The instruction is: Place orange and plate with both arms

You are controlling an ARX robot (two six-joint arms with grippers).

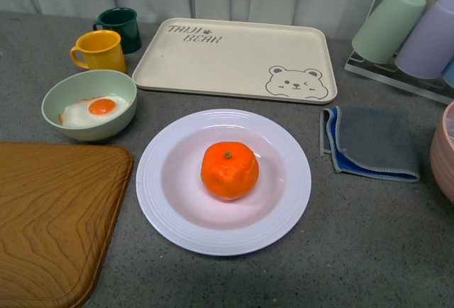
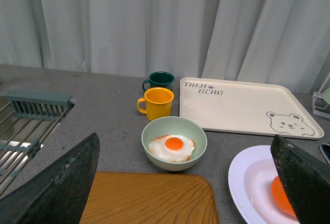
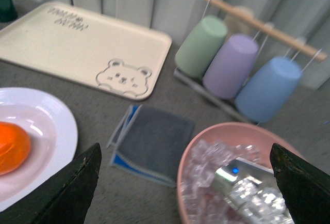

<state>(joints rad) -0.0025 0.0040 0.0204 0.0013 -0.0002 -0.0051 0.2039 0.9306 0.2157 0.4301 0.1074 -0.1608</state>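
- Left jaws: set wide apart, gripping nothing; held above the worktop (image 1: pixel 355 244) at the left side, over the edge of the wooden board (image 1: pixel 50 216).
- Right jaws: likewise wide apart and empty; held over the pink bowl (image 3: pixel 192 154) of clear ice-like pieces at the right side.
- Neither arm visible in the front view.
- Orange (image 1: pixel 229 171): sits at the centre of the plate (image 1: pixel 150 180), stem dot up, touching nothing else.
- Handling, orange: probably light, firm with a slightly yielding skin. Round, so liable to roll. Take across the widest part, from above, with moderate pressure.
- Handling, plate: probably heavier, rigid, glossy and therefore slippery, breakable if dropped. Take at the wide ridged rim. Keep level while loaded, or expect the orange to roll off.
- Plate position: flat on the worktop, front and centre, between the two arms' sides.
- Left of the plate: pale green bowl (image 1: pixel 92 132) holding a fried egg (image 1: pixel 96 109), near the rim but apart from it; limits a left-side approach.
- Behind: bear tray (image 1: pixel 234 59), bare, close to the far rim; yellow mug (image 1: pixel 99 50) and dark green mug (image 1: pixel 120 25) further left.
- Right: folded grey-blue cloth (image 1: pixel 372 141), clear of the rim; cup rack (image 1: pixel 397 74) well beyond.
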